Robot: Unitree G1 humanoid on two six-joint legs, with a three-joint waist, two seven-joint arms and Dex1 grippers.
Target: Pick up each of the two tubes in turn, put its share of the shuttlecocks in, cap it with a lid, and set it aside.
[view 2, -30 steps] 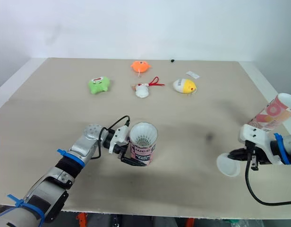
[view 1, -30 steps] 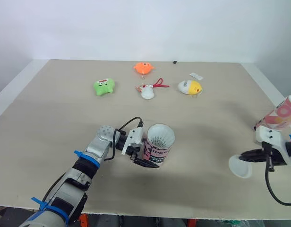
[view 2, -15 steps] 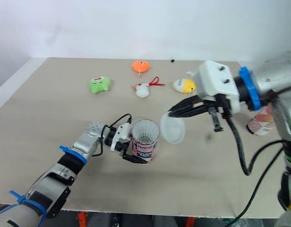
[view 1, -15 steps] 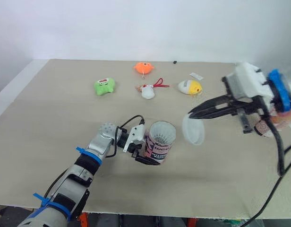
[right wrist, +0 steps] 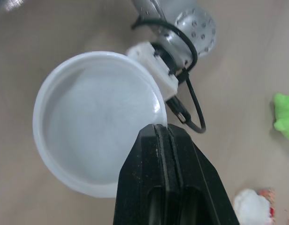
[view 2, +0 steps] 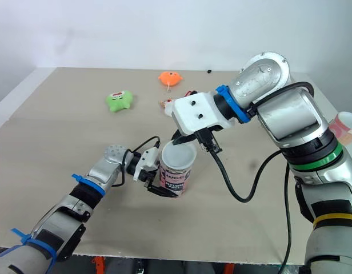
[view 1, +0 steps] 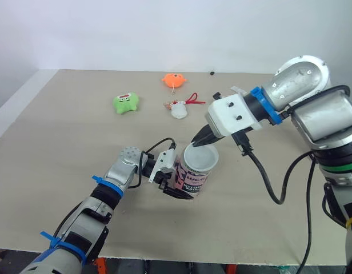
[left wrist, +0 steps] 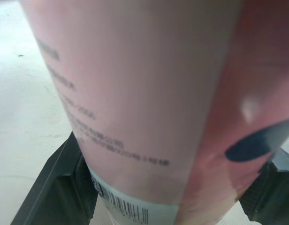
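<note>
1. Well, looking down over the arms: the pink tube stands upright a little toward 6 o'clock of the middle of the beige counter. The left end effector comes in from 9 o'clock and clamps the tube's lower half. The right end effector reaches in from 3 o'clock and pinches the rim of a translucent white lid. The lid lies over the tube's mouth, and I cannot tell whether it is pressed home. A second tube stands at the counter's 3 o'clock edge, well apart from the first. Toward 12 o'clock lie a green plush toy, an orange plush toy and a white toy with a red cord.
2. In the left wrist view, the tube's pink wall, with printed text and a barcode band, sits between the two black fingers. Each finger is pressed against a side of it.
3. In the right wrist view, the right end effector's fingers are pressed together on the lid's rim. The lid is seen flat-on as a round white disc. Beyond it are the left end effector's white mount and its cable, with the green toy and the white toy farther out on the counter.
</note>
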